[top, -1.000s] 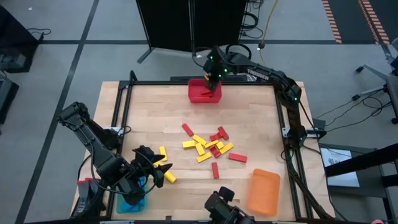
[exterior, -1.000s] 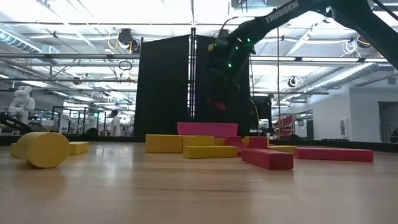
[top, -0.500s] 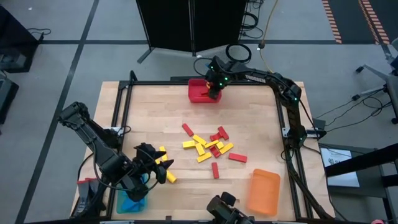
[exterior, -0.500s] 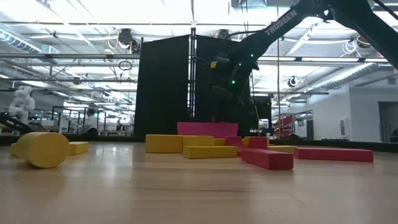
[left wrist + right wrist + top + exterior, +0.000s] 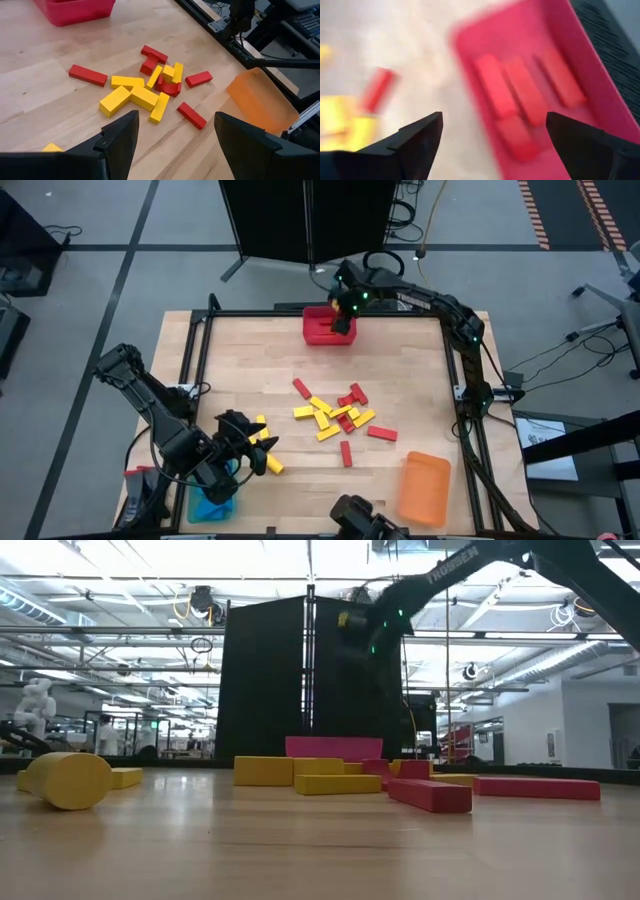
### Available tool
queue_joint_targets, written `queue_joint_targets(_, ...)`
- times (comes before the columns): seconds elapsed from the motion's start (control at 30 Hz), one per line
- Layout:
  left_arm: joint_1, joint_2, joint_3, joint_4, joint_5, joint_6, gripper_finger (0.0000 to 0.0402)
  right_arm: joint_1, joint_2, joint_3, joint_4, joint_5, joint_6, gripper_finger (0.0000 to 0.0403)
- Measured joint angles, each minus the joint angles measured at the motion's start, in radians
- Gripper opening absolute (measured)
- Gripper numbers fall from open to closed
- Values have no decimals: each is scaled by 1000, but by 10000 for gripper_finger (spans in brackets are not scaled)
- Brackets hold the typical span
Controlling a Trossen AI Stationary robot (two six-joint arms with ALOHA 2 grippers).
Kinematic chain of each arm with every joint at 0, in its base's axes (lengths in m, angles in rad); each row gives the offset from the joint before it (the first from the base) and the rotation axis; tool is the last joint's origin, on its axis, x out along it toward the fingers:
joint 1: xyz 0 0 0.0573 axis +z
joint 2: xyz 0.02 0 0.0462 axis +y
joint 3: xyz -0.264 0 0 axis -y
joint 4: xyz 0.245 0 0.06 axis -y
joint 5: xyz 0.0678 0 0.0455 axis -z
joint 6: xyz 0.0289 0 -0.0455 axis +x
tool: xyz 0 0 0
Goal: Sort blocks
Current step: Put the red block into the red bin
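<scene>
Blocks (image 5: 333,417) in red and yellow lie in a loose heap near the middle of the tabletop (image 5: 260,360), with a few strays around it: one red block (image 5: 301,388) toward the far edge, another (image 5: 346,453) toward the near edge, and a third (image 5: 382,433) toward the right edge. Several red blocks (image 5: 520,92) already rest inside the red bin (image 5: 322,328), which sits at the middle of the far edge.

Right end effector (image 5: 343,315) hangs over that red bin, its fingers spread wide and empty. Left end effector (image 5: 262,448) hovers near the front left corner, fingers parted with nothing between them, just beside a few yellow blocks (image 5: 268,460). A blue bin (image 5: 214,505) stands at the front left corner, and an orange bin (image 5: 425,488) lies near the front right corner.
</scene>
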Motion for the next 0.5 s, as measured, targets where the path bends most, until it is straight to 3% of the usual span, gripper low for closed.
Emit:
queue_joint_targets(0.2, 0, 0, 0, -6, 1, 21, 264, 63, -2, 262, -305, -341, -11, 331)
queue_joint_targets(0.33, 0, 0, 0, -6, 0, 27, 264, 209, -2, 317, -548, -291, -155, 322)
queue_joint_targets(0.43, 0, 0, 0, -5, 1, 26, 264, 327, -2, 257, -618, -259, -228, 322)
queue_joint_targets(0.5, -1, 0, 0, -3, 15, 26, 264, 388, -12, 170, -610, -299, -262, 322)
